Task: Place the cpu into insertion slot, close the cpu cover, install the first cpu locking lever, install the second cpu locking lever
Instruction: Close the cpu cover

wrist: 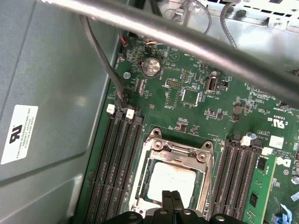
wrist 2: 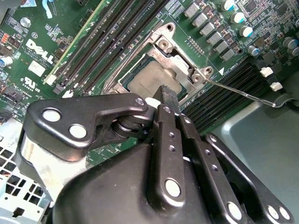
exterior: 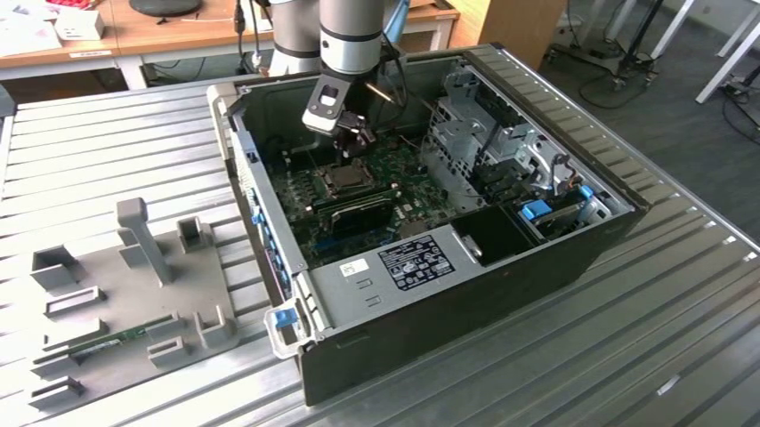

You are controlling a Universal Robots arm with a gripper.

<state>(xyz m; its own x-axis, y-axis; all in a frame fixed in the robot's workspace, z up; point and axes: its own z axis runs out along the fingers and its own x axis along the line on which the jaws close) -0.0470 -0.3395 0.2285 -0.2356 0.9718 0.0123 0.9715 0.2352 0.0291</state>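
1. Arm (exterior: 351, 31): silver-grey round tube w/ black ring band, seen in exterior view.
2. Wrist block (exterior: 323, 107): pale grey-white boxy housing, rounded corners, dark face.
3. Gripper (wrist 2: 167, 95): matte black throughout; flat linkage bars w/ rounded ends, stacked in layers, per second wrist view.
4. Pins (wrist 2: 172, 188): shiny silver, round, one at each link joint; smaller dark screw holes along the centre bar.
5. Fingertips (wrist: 167, 198): narrow, black, square-ended, thin seam betw. them in first wrist view.
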